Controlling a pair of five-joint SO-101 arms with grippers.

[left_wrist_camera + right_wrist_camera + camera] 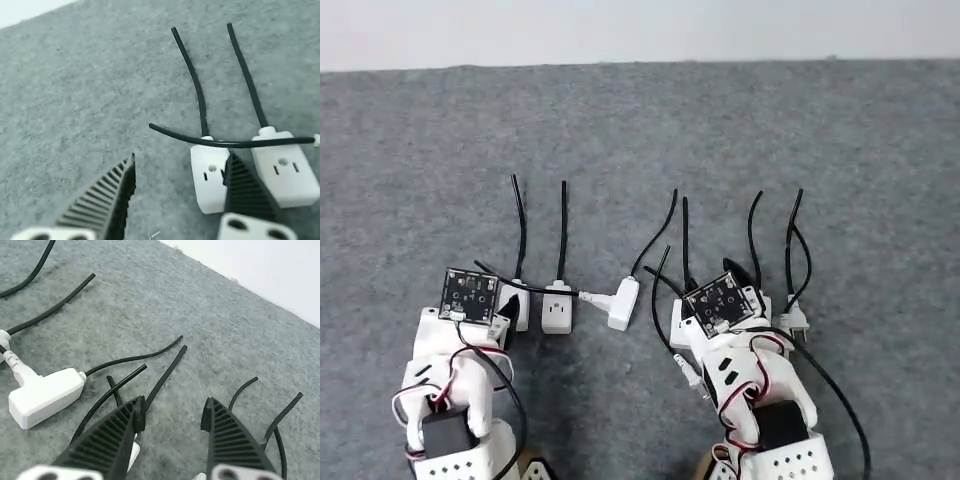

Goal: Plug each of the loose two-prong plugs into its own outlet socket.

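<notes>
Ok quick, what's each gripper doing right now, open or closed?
Left gripper: open, holding nothing.
Right gripper: open, holding nothing.

No readable text or signs

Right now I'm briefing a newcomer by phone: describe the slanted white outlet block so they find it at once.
On the grey table, look between the left arm and the right arm. The white outlet block there lies slanted, with a white plug in its side, unlike the two straight blocks nearer the left arm.
</notes>
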